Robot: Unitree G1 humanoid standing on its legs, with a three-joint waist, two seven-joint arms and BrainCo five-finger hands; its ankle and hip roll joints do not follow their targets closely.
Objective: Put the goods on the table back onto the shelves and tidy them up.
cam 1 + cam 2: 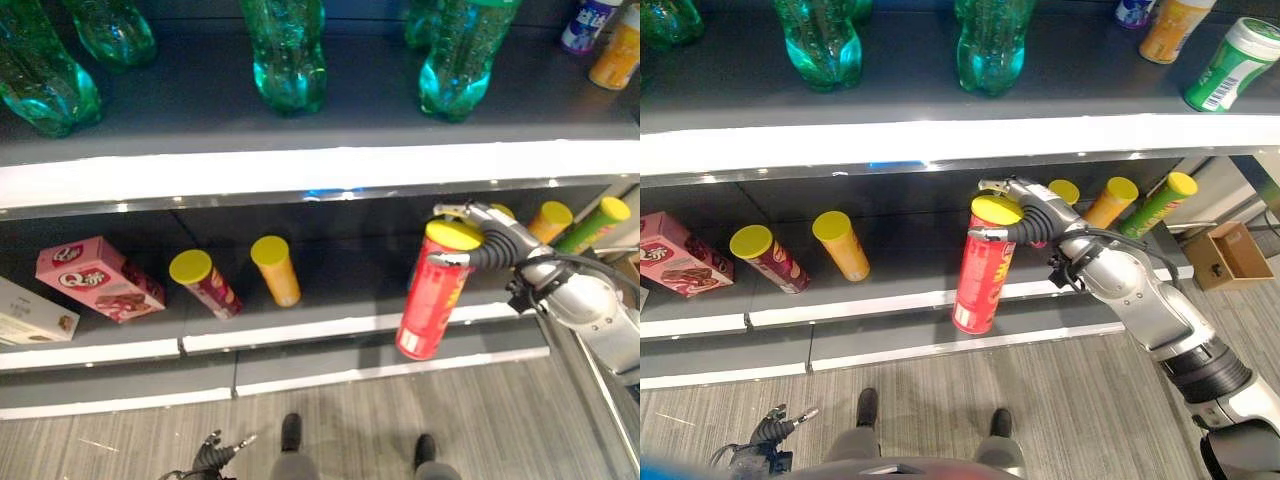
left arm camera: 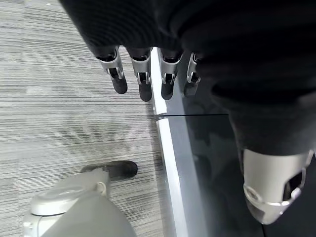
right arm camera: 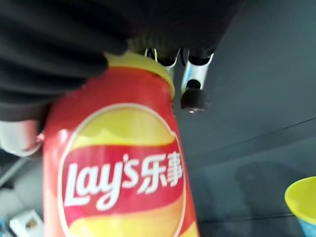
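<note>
A red chips can (image 1: 430, 300) with a yellow lid hangs upright in front of the lower shelf (image 1: 330, 325), lid up. My right hand (image 1: 492, 240) is shut on its top end, fingers curled over the lid; the can (image 3: 118, 173) looms close in the right wrist view. On the lower shelf stand a dark red can (image 1: 205, 283), an orange can (image 1: 277, 268), another orange can (image 1: 548, 222) and a green can (image 1: 595, 223), all yellow-lidded. My left hand (image 1: 213, 452) hangs low by the floor, its fingers (image 2: 143, 79) relaxed and holding nothing.
A pink box (image 1: 98, 278) and a white box (image 1: 30, 315) stand at the lower shelf's left end. Green bottles (image 1: 288, 55) stand on the upper shelf (image 1: 300, 170), with a green canister (image 1: 1232, 65) at the right. A cardboard box (image 1: 1223, 255) sits on the floor.
</note>
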